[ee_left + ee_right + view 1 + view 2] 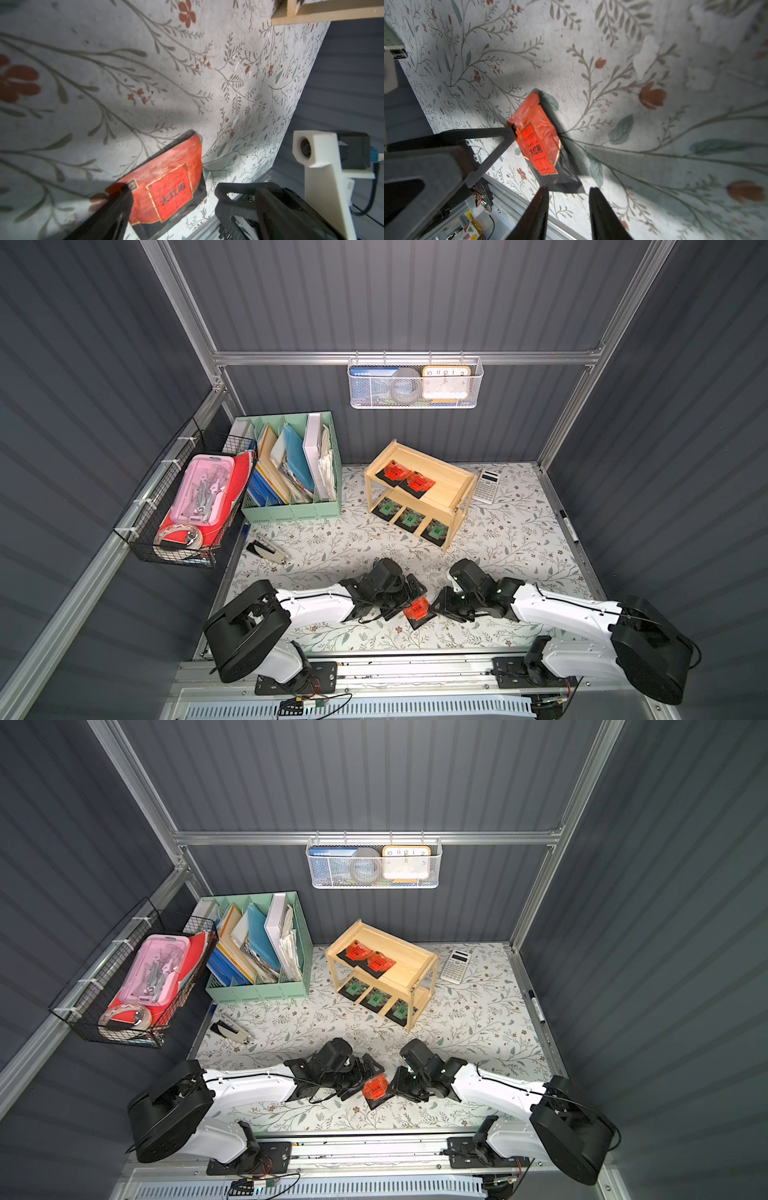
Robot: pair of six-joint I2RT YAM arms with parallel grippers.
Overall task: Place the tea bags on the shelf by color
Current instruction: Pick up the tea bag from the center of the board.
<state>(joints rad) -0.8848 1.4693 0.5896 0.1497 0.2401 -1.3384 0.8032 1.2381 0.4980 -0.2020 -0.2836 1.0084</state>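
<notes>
Light-wood two-tier shelf (446, 485) rear-centre of tabletop (519, 539), 2 red-label black tea bags (394, 472) on top tier, 3 green-label ones (409, 519) on lower, 3rd red-label bag (417, 610) near front edge btwn L arm (316, 601) & R arm (557, 608).

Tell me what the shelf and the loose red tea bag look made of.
Shelf: pale wood, matte, probably unvarnished; tan boards with visible seams. Red tea bag: likely plastic or foil film, glossy; wrinkles and glare on its red face, black border.

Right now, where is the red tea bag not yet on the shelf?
In both top views the red tea bag lies on the floral table near its front edge, between the left gripper and right gripper.
</notes>
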